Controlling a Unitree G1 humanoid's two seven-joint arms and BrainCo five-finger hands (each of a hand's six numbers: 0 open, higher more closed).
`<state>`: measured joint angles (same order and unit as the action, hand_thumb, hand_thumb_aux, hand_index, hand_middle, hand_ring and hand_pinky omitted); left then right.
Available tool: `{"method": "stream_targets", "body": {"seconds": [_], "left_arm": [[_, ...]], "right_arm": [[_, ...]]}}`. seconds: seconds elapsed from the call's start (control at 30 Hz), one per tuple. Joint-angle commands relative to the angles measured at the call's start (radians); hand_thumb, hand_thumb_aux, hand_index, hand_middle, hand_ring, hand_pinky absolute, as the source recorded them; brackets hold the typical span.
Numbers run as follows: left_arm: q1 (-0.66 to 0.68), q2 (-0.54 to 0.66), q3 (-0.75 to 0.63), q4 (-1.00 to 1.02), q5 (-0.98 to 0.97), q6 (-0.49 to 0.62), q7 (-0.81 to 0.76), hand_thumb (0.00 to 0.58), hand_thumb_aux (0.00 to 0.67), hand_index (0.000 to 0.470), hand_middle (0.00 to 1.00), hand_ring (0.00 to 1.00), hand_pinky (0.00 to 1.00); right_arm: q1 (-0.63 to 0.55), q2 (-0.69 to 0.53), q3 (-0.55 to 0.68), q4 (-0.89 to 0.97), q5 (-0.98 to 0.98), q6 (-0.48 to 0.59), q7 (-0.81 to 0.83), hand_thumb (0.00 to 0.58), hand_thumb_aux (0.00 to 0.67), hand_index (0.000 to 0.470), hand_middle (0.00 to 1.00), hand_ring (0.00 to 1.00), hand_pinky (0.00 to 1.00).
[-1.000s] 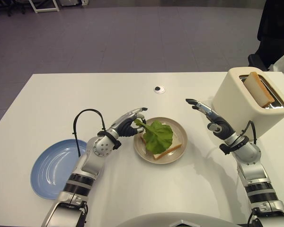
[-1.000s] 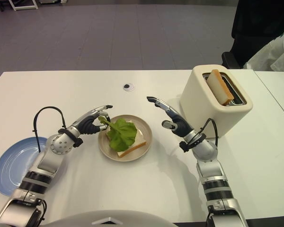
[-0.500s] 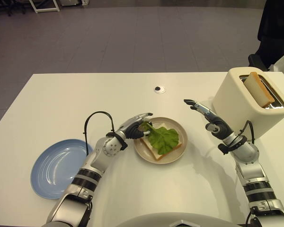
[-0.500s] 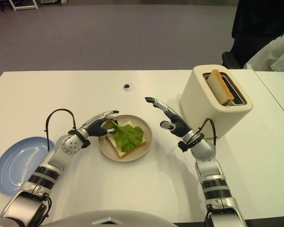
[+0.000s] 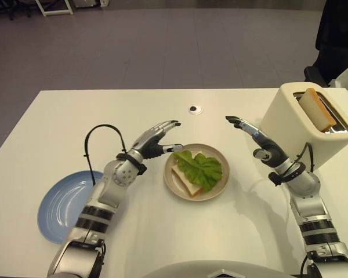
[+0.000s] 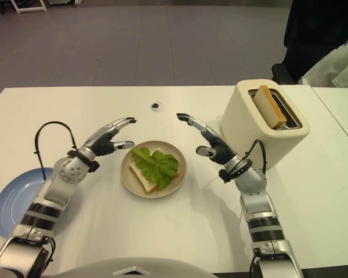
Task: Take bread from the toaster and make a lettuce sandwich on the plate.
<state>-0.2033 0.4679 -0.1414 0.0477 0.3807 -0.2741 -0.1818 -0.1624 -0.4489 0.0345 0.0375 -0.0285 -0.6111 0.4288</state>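
Note:
A beige plate [image 5: 216, 187] in the middle of the table carries a bread slice [image 5: 185, 183] with a green lettuce leaf [image 5: 201, 169] lying on top. My left hand [image 5: 155, 142] hovers open just left of the plate, holding nothing. To the right stands a cream toaster [image 5: 290, 127] with one slice of bread [image 5: 316, 109] sticking out of its slot. My right hand [image 5: 258, 141] is raised open between the plate and the toaster, close to the toaster's left wall.
A blue plate [image 5: 66, 204] lies at the table's left front. A small round black-and-white cap [image 5: 195, 109] sits behind the beige plate. A black chair [image 5: 336, 40] stands beyond the table's right corner.
My left hand carried the lettuce onto the bread, let it go and rose with fingers spread. The right hand barely shifted.

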Motion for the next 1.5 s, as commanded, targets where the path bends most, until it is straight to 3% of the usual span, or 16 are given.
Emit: {"method": "stream_targets", "body": {"seconds": [0.03,0.13,0.23,0.5,0.77,0.8,0.83,0.9,0.93,1.0,1.03,1.07,1.1,1.23,1.33,1.5], "left_arm": [[0.231,-0.114,0.059,-0.305,-0.303,0.042,-0.021,0.000,0.000,0.000,0.00,0.00,0.00],[0.369,-0.201,0.020,-0.432,-0.409,0.055,-0.006,0.000,0.000,0.000,0.00,0.00,0.00],[0.431,-0.255,-0.019,-0.450,-0.371,0.031,0.023,0.000,0.000,0.000,0.00,0.00,0.00],[0.451,-0.301,-0.073,-0.398,-0.315,-0.017,0.030,0.000,0.000,0.000,0.00,0.00,0.00],[0.457,-0.301,-0.077,-0.390,-0.297,-0.029,0.026,0.000,0.000,0.000,0.00,0.00,0.00],[0.458,-0.301,-0.078,-0.392,-0.295,-0.029,0.028,0.000,0.000,0.000,0.00,0.00,0.00],[0.460,-0.302,-0.078,-0.394,-0.291,-0.029,0.029,0.000,0.000,0.000,0.00,0.00,0.00],[0.462,-0.302,-0.077,-0.395,-0.286,-0.029,0.029,0.000,0.000,0.000,0.00,0.00,0.00],[0.462,-0.302,-0.076,-0.396,-0.284,-0.029,0.030,0.000,0.000,0.000,0.00,0.00,0.00],[0.463,-0.303,-0.075,-0.395,-0.281,-0.029,0.030,0.000,0.000,0.000,0.00,0.00,0.00],[0.461,-0.302,-0.074,-0.392,-0.281,-0.030,0.030,0.000,0.000,0.000,0.00,0.00,0.00],[0.460,-0.302,-0.073,-0.389,-0.279,-0.032,0.029,0.000,0.000,0.000,0.00,0.00,0.00],[0.460,-0.302,-0.072,-0.387,-0.277,-0.033,0.029,0.000,0.000,0.000,0.00,0.00,0.00],[0.459,-0.299,-0.072,-0.370,-0.268,-0.040,0.028,0.000,0.000,0.000,0.00,0.00,0.00],[0.457,-0.296,-0.073,-0.359,-0.259,-0.043,0.027,0.000,0.000,0.000,0.00,0.00,0.00],[0.457,-0.291,-0.070,-0.340,-0.243,-0.053,0.029,0.000,0.000,0.000,0.00,0.00,0.00]], "right_arm": [[-0.039,-0.143,-0.177,-0.236,-0.129,0.078,-0.032,0.000,0.000,0.000,0.00,0.00,0.00],[-0.069,-0.258,-0.305,-0.232,-0.221,0.168,-0.060,0.000,0.000,0.000,0.00,0.00,0.00],[-0.083,-0.356,-0.361,-0.099,-0.323,0.222,-0.110,0.000,0.000,0.000,0.00,0.00,0.00],[-0.098,-0.413,-0.270,0.237,-0.444,0.240,-0.238,0.000,0.000,0.000,0.00,0.00,0.00],[-0.090,-0.427,-0.202,0.337,-0.437,0.258,-0.239,0.005,0.003,0.002,0.00,0.00,0.00],[-0.091,-0.429,-0.200,0.344,-0.437,0.261,-0.241,0.108,0.066,0.046,0.00,0.00,0.00],[-0.091,-0.430,-0.198,0.349,-0.435,0.263,-0.243,0.132,0.081,0.057,0.00,0.00,0.00],[-0.088,-0.430,-0.194,0.351,-0.431,0.267,-0.247,0.288,0.194,0.136,0.00,0.00,0.00],[-0.087,-0.430,-0.191,0.350,-0.428,0.269,-0.249,0.313,0.215,0.151,0.00,0.00,0.00],[-0.087,-0.429,-0.186,0.350,-0.424,0.271,-0.253,0.301,0.205,0.144,0.00,0.00,0.00],[-0.088,-0.427,-0.183,0.349,-0.422,0.272,-0.255,0.349,0.247,0.173,0.00,0.00,0.00],[-0.089,-0.425,-0.178,0.348,-0.421,0.273,-0.257,0.445,0.347,0.243,0.00,0.00,0.00],[-0.089,-0.423,-0.173,0.347,-0.420,0.272,-0.260,0.478,0.389,0.273,0.00,0.00,0.00],[-0.095,-0.418,-0.166,0.335,-0.412,0.263,-0.281,0.543,0.502,0.352,0.00,0.00,0.00],[-0.098,-0.419,-0.174,0.321,-0.402,0.261,-0.299,0.580,0.665,0.466,0.00,0.00,0.00],[-0.118,-0.410,-0.200,0.301,-0.376,0.269,-0.331,0.580,0.670,0.470,0.00,0.00,0.00]]}}
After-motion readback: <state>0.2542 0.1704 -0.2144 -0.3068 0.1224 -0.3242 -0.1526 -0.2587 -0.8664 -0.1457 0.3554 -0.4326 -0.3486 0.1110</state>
